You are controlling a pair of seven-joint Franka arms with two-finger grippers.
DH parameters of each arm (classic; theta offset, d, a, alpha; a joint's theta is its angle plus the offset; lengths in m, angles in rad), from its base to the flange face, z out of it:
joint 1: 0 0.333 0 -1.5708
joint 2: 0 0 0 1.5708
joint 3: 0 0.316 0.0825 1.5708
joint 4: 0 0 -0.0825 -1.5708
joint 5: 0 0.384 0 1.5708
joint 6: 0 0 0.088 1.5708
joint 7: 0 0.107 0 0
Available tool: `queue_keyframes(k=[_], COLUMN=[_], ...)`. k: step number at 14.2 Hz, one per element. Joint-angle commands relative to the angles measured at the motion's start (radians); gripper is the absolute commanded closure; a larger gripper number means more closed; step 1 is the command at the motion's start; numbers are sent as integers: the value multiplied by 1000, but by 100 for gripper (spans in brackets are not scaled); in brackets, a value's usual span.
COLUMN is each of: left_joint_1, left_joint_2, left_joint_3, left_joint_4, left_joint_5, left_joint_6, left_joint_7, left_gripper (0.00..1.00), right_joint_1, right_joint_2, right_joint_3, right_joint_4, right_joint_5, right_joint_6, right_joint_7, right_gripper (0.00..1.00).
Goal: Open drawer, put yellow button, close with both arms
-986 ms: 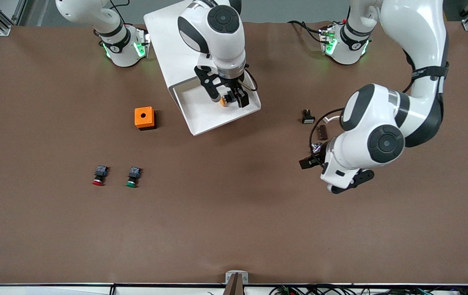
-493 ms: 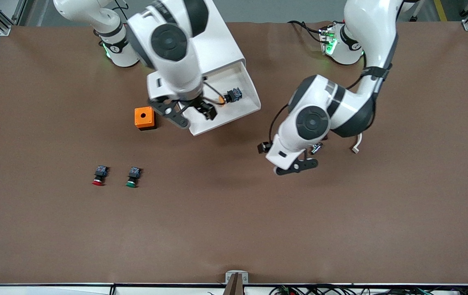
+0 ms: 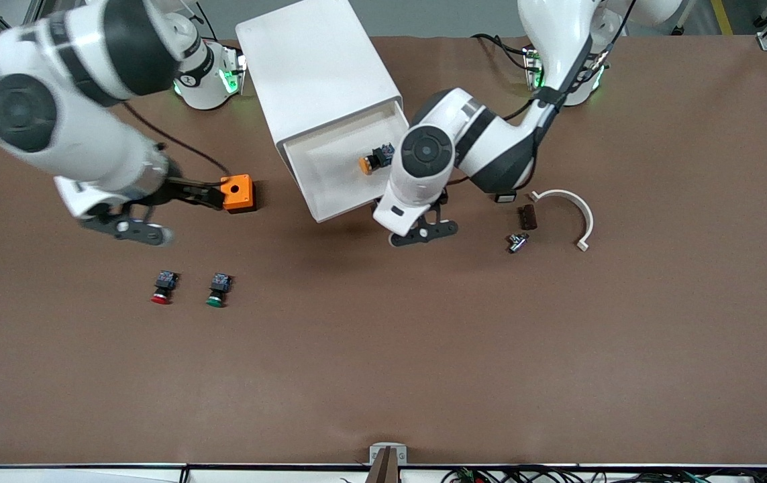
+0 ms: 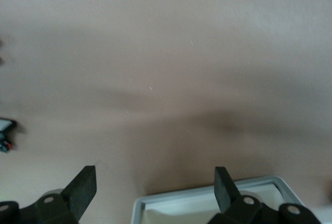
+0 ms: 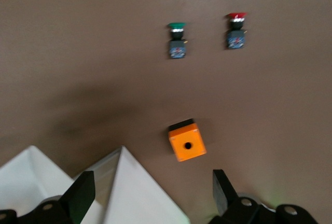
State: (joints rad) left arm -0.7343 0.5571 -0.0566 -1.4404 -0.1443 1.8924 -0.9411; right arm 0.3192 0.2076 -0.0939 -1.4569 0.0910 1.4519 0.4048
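Two white Franka arms work a brown table [image 3: 383, 376] on which a white boxy cabinet [image 3: 316, 67] stands with its shallow white plastic drawer [image 3: 329, 194] pulled open. Inside that drawer lies the yellow button [image 3: 374, 159], a small push button with a yellow-orange round cap and a black-and-blue body, resting on its side near the tray's corner toward the left arm's end of the table.

At the open drawer's front corner hangs the left gripper [image 4: 155, 187], its two black fingers spread wide with nothing between them; its wrist view shows bare table and the drawer's grey-white rim below. Fingers apart and carrying nothing, the right gripper [image 5: 150, 193] hangs over the table toward the right arm's end, well above a small orange plastic cube with a round hole in its top [image 3: 236, 192].

Nearer the front camera, a red-capped button [image 3: 163, 287] and a green-capped button [image 3: 218, 290] lie side by side. Toward the left arm's end rest a curved white plastic strip [image 3: 574, 206], a small dark brown block [image 3: 527, 217] and a small metal part [image 3: 516, 242].
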Motion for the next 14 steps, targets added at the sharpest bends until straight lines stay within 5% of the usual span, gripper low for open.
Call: queue_keyframes(k=[1, 7, 14], left_joint_1=[-48, -65, -66], left_joint_2=[6, 4, 12], left_joint_3=[3, -113, -226], left_joint_4=[-5, -8, -20], left_joint_5=[-9, -47, -52], left_joint_6=[25, 34, 34], left_joint_7=[-63, -217, -393], left_gripper=[0, 0, 0], right_joint_1=[-127, -296, -321], right_joint_2=[-30, -63, -59], right_joint_3=[20, 22, 33], right_joint_4=[-3, 0, 4], right_joint_5=[-23, -69, -128], right_joint_6=[-50, -84, -99], right_joint_7=[-234, -428, -432], right_gripper=[0, 0, 0])
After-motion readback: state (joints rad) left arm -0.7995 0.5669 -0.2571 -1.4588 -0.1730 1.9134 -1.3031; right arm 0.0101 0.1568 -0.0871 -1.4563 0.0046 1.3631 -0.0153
